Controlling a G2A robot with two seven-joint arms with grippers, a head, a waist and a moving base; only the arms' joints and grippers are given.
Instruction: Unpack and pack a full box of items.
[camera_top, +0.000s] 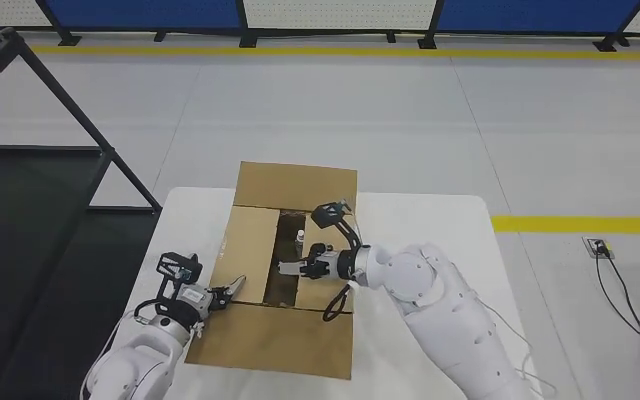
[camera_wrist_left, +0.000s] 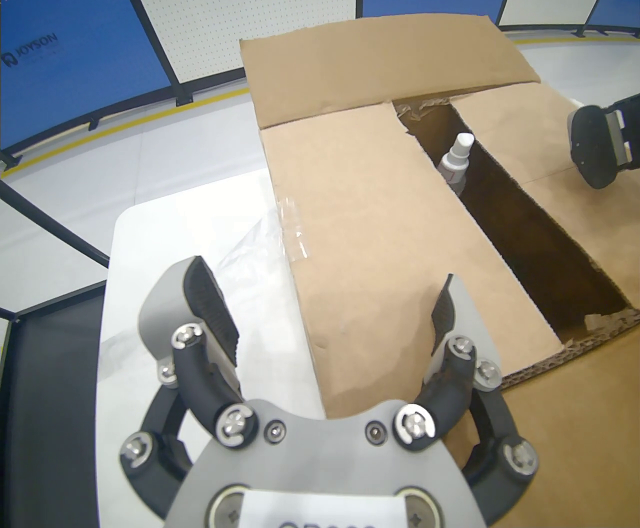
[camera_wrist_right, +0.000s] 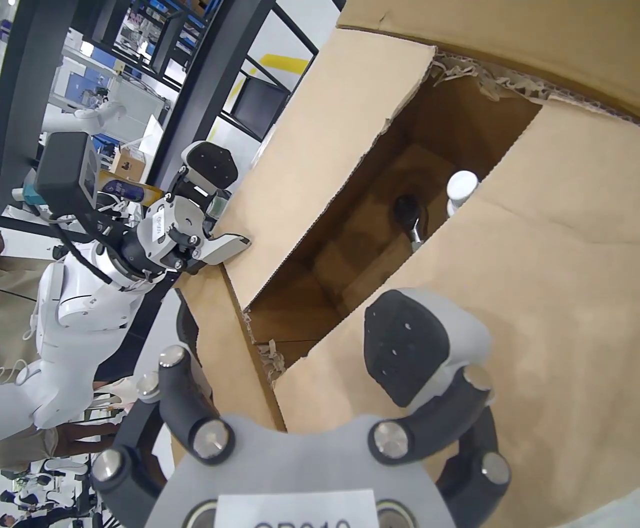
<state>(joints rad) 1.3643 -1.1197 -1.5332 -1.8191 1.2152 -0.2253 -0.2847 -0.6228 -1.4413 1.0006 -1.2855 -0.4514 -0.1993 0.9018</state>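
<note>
Top view, white worktop (camera_top: 420, 215): cardboard box (camera_top: 250, 250) at its middle, far and near flaps laid outward, both side flaps folded in, a dark slot left open between them. Inside that slot, towards the far end, a white spray bottle (camera_top: 299, 236) standing upright, cap up, between the two flap edges. Deeper down, on the box floor, a dark round-headed item (camera_wrist_right: 407, 212) with a shiny stem, too dim to identify. Left gripper (camera_top: 236, 285) at the box's near left corner, low over the outer fold of the left flap, jaws wide apart and holding nothing, one finger on the worktop side, the other over the flap; contact with the cardboard impossible to judge. Right gripper (camera_top: 292, 268) over the slot's near half, at the inner edge of the right flap, jaws apart, one black pad (camera_wrist_right: 407, 345) just above that flap's top face, the other finger in plain view. Beside the box's left wall, on the worktop, a crumpled piece of clear film (camera_wrist_left: 260, 245) touching the cardboard. Grippers well apart, the left flap between them.
</note>
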